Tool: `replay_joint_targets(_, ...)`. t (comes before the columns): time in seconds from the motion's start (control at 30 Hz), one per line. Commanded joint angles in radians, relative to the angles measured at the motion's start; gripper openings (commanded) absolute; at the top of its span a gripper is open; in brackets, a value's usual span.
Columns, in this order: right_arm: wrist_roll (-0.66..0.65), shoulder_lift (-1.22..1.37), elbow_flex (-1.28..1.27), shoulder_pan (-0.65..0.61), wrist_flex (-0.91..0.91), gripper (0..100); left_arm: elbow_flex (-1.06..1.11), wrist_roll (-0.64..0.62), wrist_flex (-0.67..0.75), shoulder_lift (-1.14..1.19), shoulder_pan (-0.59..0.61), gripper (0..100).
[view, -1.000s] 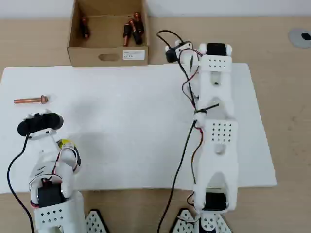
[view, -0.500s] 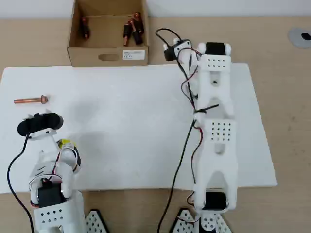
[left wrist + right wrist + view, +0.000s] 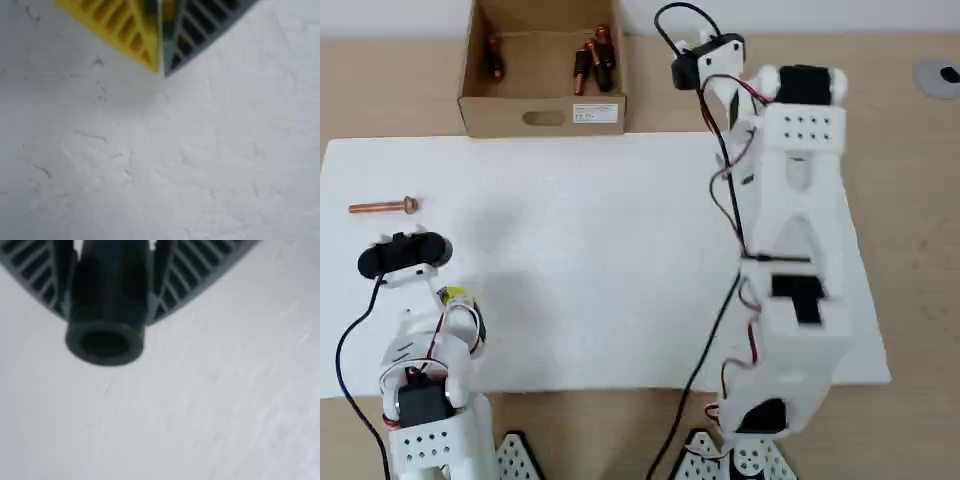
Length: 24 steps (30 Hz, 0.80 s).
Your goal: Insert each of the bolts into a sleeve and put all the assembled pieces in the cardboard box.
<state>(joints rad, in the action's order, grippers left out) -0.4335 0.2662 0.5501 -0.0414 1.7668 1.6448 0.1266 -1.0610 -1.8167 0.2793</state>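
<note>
White mat [image 3: 580,260] over a wooden bench [image 3: 905,150]. The right fingers [image 3: 200,270] clamp a dark sleeve [image 3: 106,335], bore exposed. The left fingers [image 3: 120,35] are pressed together, empty. One loose bolt [image 3: 382,207] lies well apart from the cardboard box [image 3: 542,115], toward the left arm. The box holds assembled pieces [image 3: 592,60]. Likely risks: the bolt rolls when pinched, or a tilted sleeve jams insertion.

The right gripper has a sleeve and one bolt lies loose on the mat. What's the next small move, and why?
Probably the left gripper should open and reach for the bolt, which lies bare on the white mat just beyond that arm. It is shut on nothing, while the right gripper clamps a black sleeve with its open end free.
</note>
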Motion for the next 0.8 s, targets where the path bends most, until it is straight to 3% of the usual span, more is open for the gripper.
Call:
replay_joint_targets(0.0,0.009,-0.249,-0.16,0.013,0.021,1.0,-0.069,0.015,0.0,0.001,-0.003,1)
replay_joint_targets(0.3,0.144,-0.591,-0.455,0.036,0.017,1.0,-0.269,0.014,-0.06,0.067,-0.003,1)
replay_joint_targets(0.57,0.245,-0.737,-0.628,0.156,0.015,1.0,-0.658,-0.014,-0.107,0.51,0.063,1)
replay_joint_targets(0.77,0.305,-0.816,-0.667,0.223,0.014,1.0,-1.045,0.023,-0.238,0.878,0.086,0)
